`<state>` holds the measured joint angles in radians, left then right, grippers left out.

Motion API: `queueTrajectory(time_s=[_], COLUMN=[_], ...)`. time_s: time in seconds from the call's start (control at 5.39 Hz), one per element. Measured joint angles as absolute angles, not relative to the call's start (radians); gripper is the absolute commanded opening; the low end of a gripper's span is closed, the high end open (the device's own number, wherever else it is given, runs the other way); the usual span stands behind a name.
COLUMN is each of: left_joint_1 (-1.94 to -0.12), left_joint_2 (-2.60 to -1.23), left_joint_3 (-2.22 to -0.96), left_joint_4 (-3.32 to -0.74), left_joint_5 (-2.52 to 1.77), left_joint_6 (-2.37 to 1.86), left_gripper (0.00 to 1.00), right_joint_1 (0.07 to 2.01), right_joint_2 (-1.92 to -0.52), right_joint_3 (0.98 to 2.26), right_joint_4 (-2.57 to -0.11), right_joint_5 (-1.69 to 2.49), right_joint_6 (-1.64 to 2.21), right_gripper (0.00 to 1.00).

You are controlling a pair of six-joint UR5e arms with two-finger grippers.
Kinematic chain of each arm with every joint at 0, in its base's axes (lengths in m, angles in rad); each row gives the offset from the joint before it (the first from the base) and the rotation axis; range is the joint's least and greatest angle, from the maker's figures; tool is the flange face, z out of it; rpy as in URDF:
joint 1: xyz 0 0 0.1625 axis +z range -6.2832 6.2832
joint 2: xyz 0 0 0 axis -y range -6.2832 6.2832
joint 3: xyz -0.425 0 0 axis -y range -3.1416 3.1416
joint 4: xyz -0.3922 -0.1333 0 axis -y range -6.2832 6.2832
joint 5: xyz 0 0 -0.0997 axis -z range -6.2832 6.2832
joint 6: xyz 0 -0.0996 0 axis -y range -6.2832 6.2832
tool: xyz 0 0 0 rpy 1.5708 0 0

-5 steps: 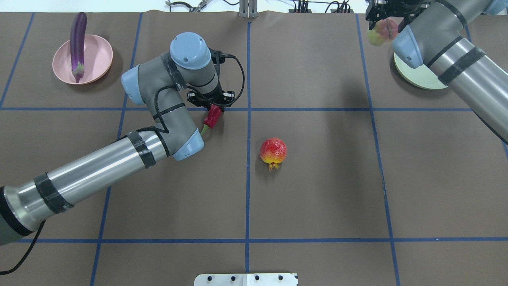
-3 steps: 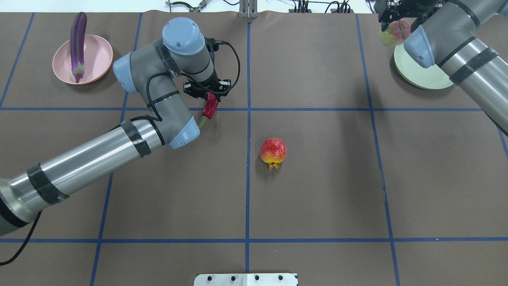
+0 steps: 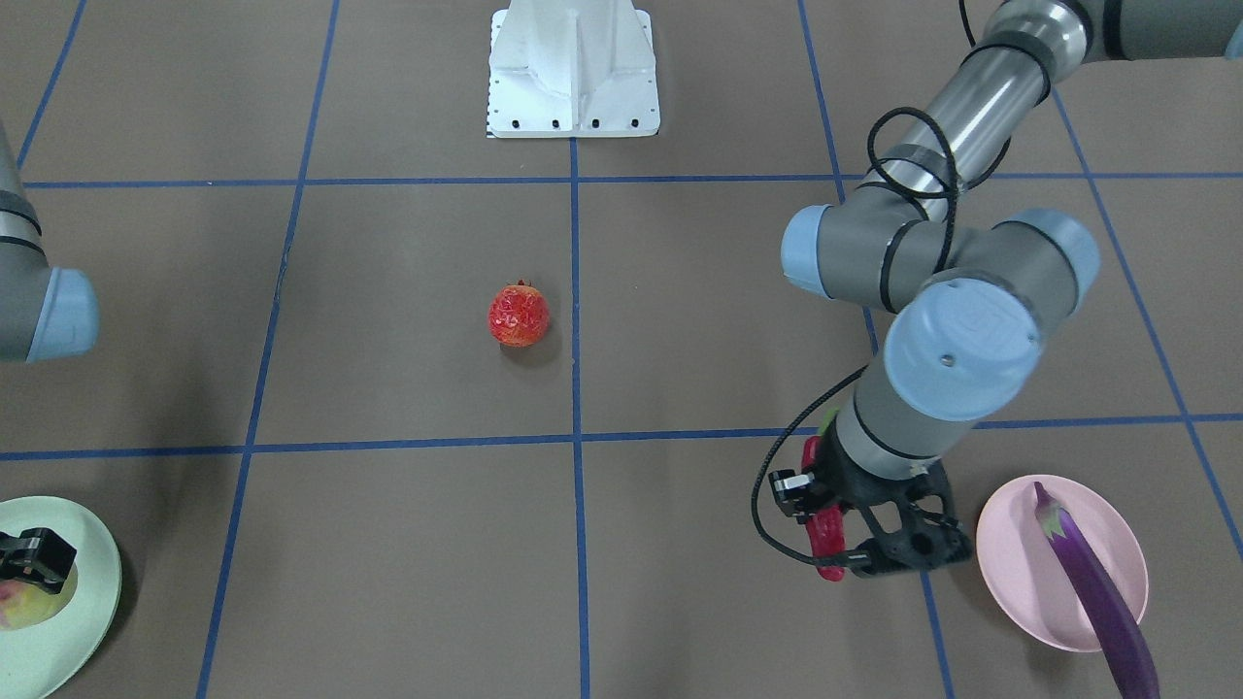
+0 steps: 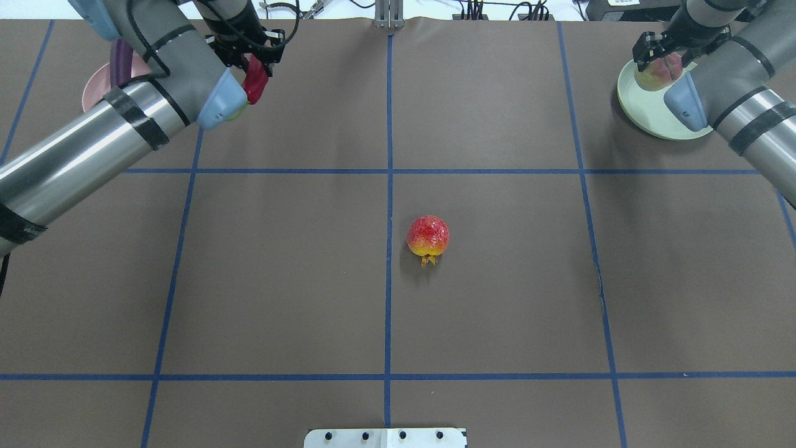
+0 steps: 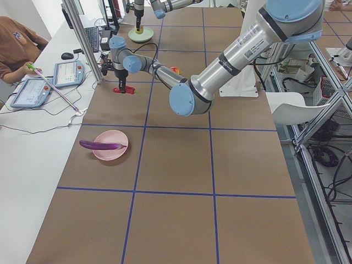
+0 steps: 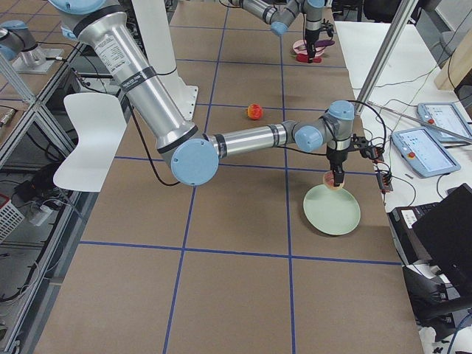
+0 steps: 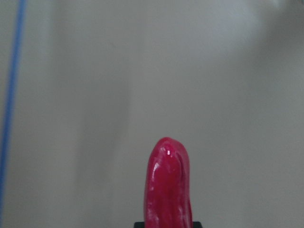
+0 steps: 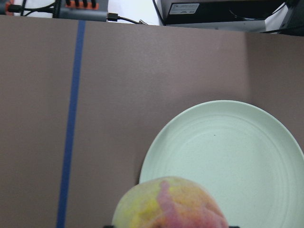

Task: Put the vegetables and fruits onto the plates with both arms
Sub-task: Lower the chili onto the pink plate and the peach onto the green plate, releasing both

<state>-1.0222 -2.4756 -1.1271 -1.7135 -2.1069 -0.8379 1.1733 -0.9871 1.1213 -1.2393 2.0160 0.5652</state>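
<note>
Moved since 0.6 s ago: left pincer (image 4: pixel 256 62), clamped on red chili (image 4: pixel 255 81), from the middle of the worktop (image 4: pixel 280 280) toward its far-left corner; right pincer (image 4: pixel 660 57), gripping peach (image 4: pixel 658 72), now over mint plate (image 4: pixel 647 115) at far-right corner.
Front view: chili hangs just beside pink plate (image 3: pixel 1005 573), not over it; eggplant (image 3: pixel 1088 573) lies across that plate.
Overhead: rough red-orange fruit (image 4: pixel 428 236) alone at worktop centre.
Right wrist view: peach above plate rim, unreleased.
Tally: 1 of 4 placed, 2 carried, 1 to fetch.

4 exterior views share table (image 4: pixel 497 311); wrists apparently downward.
</note>
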Motion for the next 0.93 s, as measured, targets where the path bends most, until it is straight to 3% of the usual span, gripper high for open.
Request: queueTrajectory(time_s=[0.19, 0.56, 0.93], left_joint_1=[-1.093, -1.187, -1.216], left_joint_2=[-2.466, -2.457, -2.456], left_joint_3=[-1.105, -1.027, -0.935], left_joint_4=[-1.691, -1.684, -1.725], left_joint_5=[-2.107, -2.102, -2.079], left_joint_6=[-0.722, -0.549, -0.495], left_gripper=[0.00, 0.00, 0.00], right_joint_1=[1.164, 1.145, 1.171], right_joint_2=[-1.004, -1.016, -1.007], right_joint_3=[1.091, 1.076, 1.150], right_joint_4=[-1.210, -1.194, -1.240], right_joint_5=[2.005, 2.007, 2.121], right_joint_6=[0.549, 0.546, 0.551], right_gripper=[0.96, 1.00, 1.00])
